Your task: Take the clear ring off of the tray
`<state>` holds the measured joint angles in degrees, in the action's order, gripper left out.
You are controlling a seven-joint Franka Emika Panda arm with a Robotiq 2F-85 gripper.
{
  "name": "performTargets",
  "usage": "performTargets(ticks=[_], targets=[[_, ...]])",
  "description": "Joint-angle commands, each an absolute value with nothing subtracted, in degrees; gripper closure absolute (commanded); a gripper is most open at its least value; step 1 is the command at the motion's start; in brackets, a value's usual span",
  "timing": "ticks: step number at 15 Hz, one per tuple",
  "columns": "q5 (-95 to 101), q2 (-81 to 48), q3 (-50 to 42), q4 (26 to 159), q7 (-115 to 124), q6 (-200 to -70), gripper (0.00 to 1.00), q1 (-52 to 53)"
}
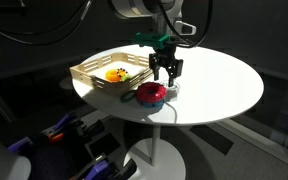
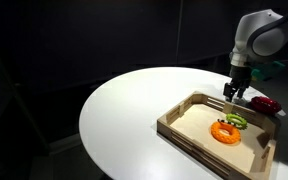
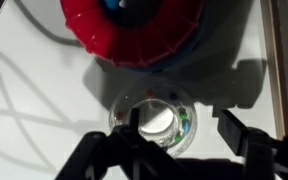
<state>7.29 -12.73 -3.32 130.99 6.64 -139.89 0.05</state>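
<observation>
The clear ring [image 3: 154,100], see-through with small coloured beads in its rim, lies flat on the white table in the wrist view, just below the red ring [image 3: 134,30]. My gripper [image 3: 179,117] hangs over it, open: one finger is over the ring's hole, the other stands outside its rim. The tray [image 1: 84,70] of light wood stands beside it and also shows in an exterior view [image 2: 184,105]. The gripper [image 1: 166,72] is by the tray's corner [image 2: 234,93]. The clear ring is too faint to make out in one of the exterior views.
An orange-yellow ring [image 2: 225,131] and a green ring [image 2: 236,121] lie in the tray. The red ring [image 1: 150,94] sits on the round white table [image 1: 224,85] next to the tray. The tray's edge [image 3: 284,60] runs along one side of the wrist view.
</observation>
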Motion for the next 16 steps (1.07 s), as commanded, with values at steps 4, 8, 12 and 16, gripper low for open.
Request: performTargets(ticks=[4, 8, 12, 16], targets=[[5.1, -6.5, -2.5, 131.2, 2.8, -133.7, 0.0, -0.6], [1.7, -1.6, -1.8, 130.9, -2.9, -127.0, 0.0, -0.7], [-1.0, 3.3, -1.8, 129.7, -6.5, -118.1, 0.0, -0.4], [2.8, 7.8, -1.2, 128.3, -3.1, -111.9, 0.0, -0.2]])
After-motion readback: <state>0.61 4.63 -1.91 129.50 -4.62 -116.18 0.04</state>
